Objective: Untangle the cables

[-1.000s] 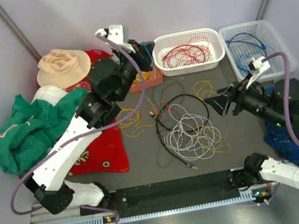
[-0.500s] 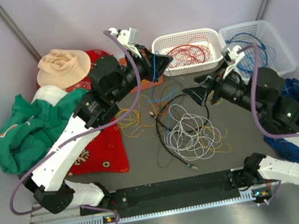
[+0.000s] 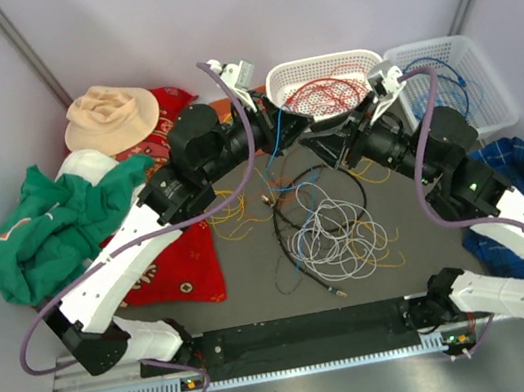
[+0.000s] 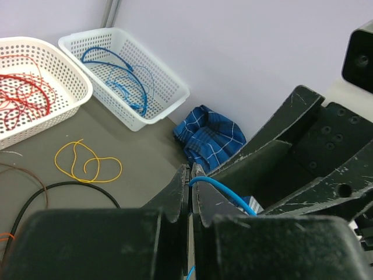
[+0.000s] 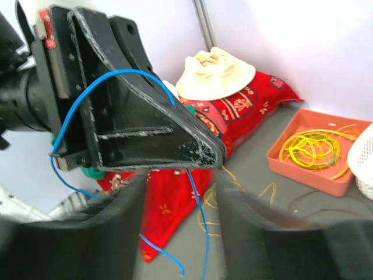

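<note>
Your left pincer (image 4: 190, 175) clamps the blue cable (image 4: 224, 189); your right pincer (image 5: 180, 195) gapes just short of its hanging tail. The right wrist view shows that tail.

Loose cables (image 3: 334, 229) sprawl mid-worktop (image 3: 430, 227). Behind them, far right, two baskets (image 3: 324, 59) stand side by side with cables inside. A hat (image 3: 111, 116) and heaped clothes (image 3: 36, 236) lie left; a folded cloth (image 3: 516, 166) lies right.

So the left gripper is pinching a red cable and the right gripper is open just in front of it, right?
Not quite. The left wrist view shows the left gripper pinching a blue cable, not a red one. The right gripper is open just in front of it.
</note>
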Controlling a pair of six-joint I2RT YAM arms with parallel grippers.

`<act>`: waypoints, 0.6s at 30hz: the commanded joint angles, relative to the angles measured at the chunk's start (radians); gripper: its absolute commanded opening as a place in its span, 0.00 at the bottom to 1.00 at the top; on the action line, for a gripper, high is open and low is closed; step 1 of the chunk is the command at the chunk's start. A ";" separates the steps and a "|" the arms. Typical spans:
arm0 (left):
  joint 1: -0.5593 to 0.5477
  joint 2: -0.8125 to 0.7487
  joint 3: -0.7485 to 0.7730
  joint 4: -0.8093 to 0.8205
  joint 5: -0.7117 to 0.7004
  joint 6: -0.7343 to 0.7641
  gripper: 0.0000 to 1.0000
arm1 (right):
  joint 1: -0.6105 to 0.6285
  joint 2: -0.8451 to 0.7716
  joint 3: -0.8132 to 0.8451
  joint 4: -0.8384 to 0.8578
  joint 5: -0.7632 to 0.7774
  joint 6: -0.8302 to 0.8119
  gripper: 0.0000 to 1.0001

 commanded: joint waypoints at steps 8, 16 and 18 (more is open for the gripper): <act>0.001 -0.065 -0.042 0.091 0.024 -0.024 0.00 | 0.012 0.033 -0.009 0.081 -0.070 0.028 0.42; 0.001 -0.072 -0.052 0.097 0.038 -0.025 0.00 | 0.014 0.082 -0.021 0.096 -0.093 0.053 0.30; 0.001 -0.081 -0.062 0.094 0.036 -0.021 0.00 | 0.014 0.081 -0.027 0.097 -0.072 0.057 0.09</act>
